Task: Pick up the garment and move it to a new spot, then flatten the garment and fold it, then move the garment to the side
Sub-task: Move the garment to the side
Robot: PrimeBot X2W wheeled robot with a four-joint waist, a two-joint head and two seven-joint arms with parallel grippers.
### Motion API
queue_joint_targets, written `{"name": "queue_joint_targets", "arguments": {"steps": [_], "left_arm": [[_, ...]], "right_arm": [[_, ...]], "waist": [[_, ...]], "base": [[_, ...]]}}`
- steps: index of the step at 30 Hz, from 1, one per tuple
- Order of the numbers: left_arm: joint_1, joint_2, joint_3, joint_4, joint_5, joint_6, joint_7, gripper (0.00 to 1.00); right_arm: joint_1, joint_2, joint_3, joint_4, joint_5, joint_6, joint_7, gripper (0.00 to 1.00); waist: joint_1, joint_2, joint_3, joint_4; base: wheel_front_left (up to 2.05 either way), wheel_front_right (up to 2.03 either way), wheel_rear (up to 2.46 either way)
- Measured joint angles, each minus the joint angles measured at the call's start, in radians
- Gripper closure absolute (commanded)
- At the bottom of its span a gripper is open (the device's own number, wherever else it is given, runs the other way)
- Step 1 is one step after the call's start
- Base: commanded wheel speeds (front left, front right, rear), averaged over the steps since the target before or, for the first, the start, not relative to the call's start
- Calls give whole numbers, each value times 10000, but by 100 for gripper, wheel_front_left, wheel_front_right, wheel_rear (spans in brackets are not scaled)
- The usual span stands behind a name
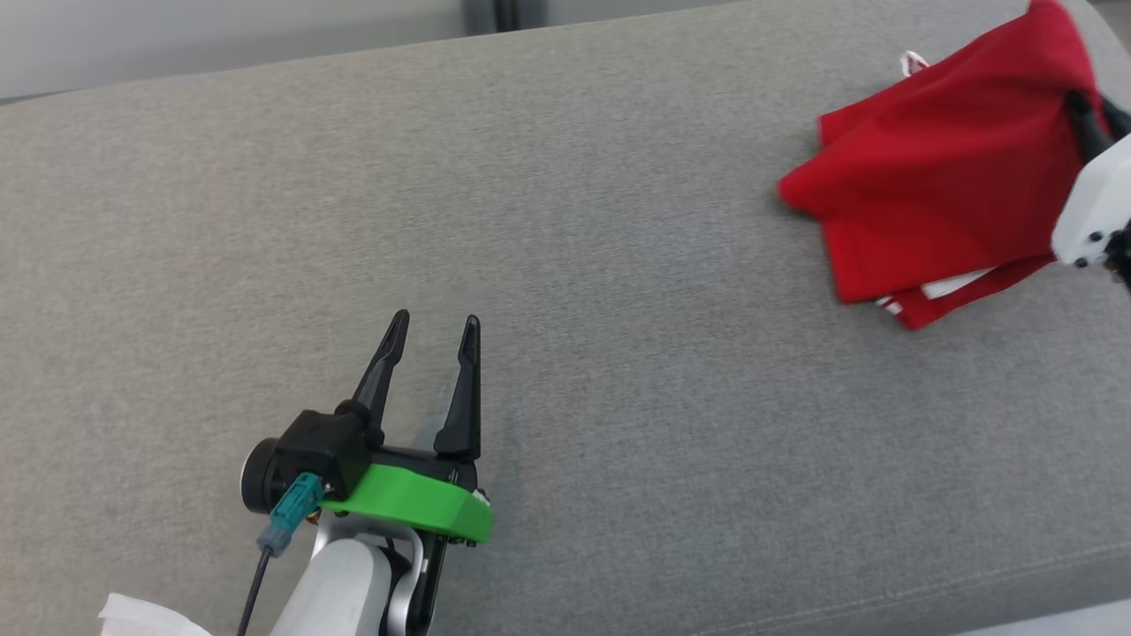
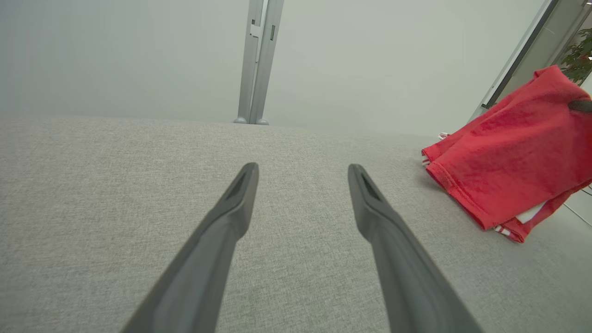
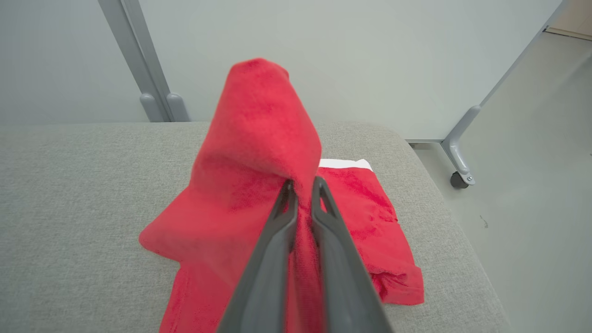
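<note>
At the cushion's [image 1: 565,265] right end, the right claw [image 3: 300,184] pinches the garment [image 1: 937,177], apparently folded, one part raised. The left claw [image 1: 437,327] is wide and empty. Final placement likely remains.

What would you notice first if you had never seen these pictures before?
The bright red garment, bunched at the far right end of the grey cushion, grabs the eye first. The right end effector is shut on a fold of it, and that part stands up in a peak. Then the left end effector at the lower left, with its green collar and fingers apart.
</note>
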Motion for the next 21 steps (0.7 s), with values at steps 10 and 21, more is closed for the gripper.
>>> {"name": "queue_joint_targets", "arguments": {"steps": [10,21], "left_arm": [[-17,2,-36,-165,50,56,0,0],[-242,2,-69,-234,385,-36,0,0]], "right_arm": [[-878,-1049,-518,834,-196,0,460,100],[-1284,-2148,-1607,2579,-1331,0,-336,84]], "waist": [[0,0,178,846],[0,0,1039,1354]], "base": [[0,0,0],[0,0,0]]}}
